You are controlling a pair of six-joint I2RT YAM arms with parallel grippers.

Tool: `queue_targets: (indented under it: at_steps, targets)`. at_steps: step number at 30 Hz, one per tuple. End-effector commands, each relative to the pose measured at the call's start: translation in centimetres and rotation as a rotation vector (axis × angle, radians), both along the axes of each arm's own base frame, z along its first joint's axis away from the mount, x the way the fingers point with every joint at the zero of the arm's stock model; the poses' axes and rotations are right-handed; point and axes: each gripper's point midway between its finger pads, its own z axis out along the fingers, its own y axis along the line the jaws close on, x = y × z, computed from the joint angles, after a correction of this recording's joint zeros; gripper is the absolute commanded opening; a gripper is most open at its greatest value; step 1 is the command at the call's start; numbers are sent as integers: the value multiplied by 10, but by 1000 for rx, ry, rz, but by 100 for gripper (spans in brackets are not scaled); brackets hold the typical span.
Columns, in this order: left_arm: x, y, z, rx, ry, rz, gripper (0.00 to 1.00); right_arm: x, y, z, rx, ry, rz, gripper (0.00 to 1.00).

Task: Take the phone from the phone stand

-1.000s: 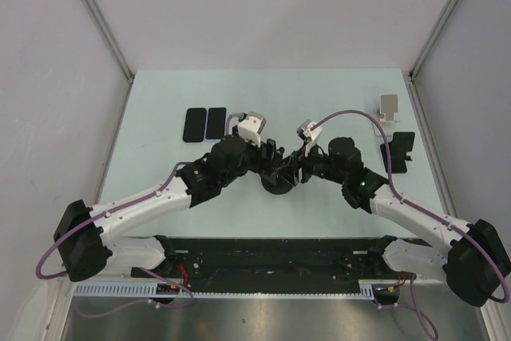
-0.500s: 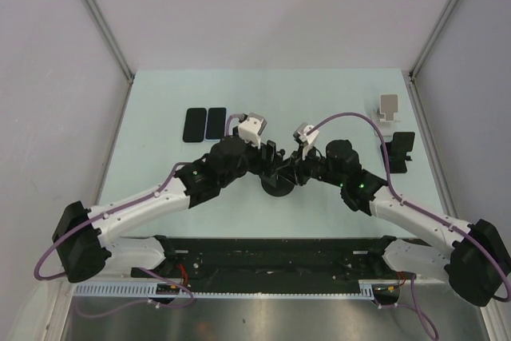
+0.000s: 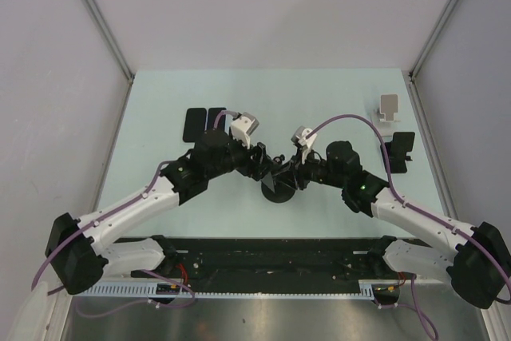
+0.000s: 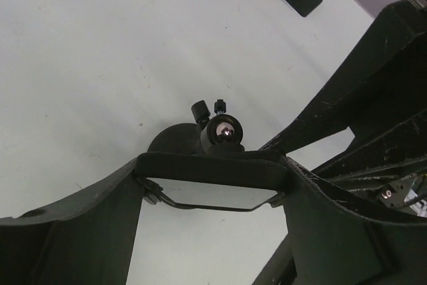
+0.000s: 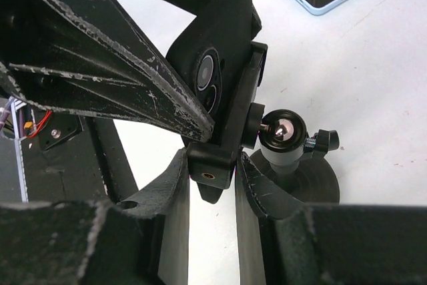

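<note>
The black phone (image 5: 212,65), its camera lenses showing, sits in the clamp (image 5: 230,141) of a black phone stand with a ball joint (image 5: 280,131) and a round base (image 3: 277,189). My left gripper (image 4: 212,178) is shut on the phone (image 4: 203,195), one finger on each long side. In the top view it (image 3: 262,167) is just left of the stand. My right gripper (image 5: 212,173) is shut on the lower end of the stand's clamp, and in the top view it (image 3: 294,173) is just right of the stand.
Two more phones (image 3: 194,124) (image 3: 214,117) lie flat at the back left, partly hidden by the left wrist. A black stand (image 3: 399,152) and a grey-white stand (image 3: 388,108) are at the right edge. The table's side walls are close.
My left arm has shifted slightly to the left and its wrist has turned with the phone in its grip. My right gripper has closed on the stand.
</note>
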Motion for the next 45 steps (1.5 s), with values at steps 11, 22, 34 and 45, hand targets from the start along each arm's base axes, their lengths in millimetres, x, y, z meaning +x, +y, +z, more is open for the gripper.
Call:
queue_targets:
  at_steps: [11,22,34,45]
  targets:
    - [10,29,33,21,-174,-21,0,-4,-8,7,8,-11,33,0]
    - [-25,-4,54,-80,-144,-202,0,20,-18,6,-7,-24,-139,0]
    - [-59,-36,117,-246,-176,-309,0,30,-20,8,-20,-57,-229,0]
    - [-25,9,139,-254,-196,-38,0,48,-59,11,-81,-93,-451,0]
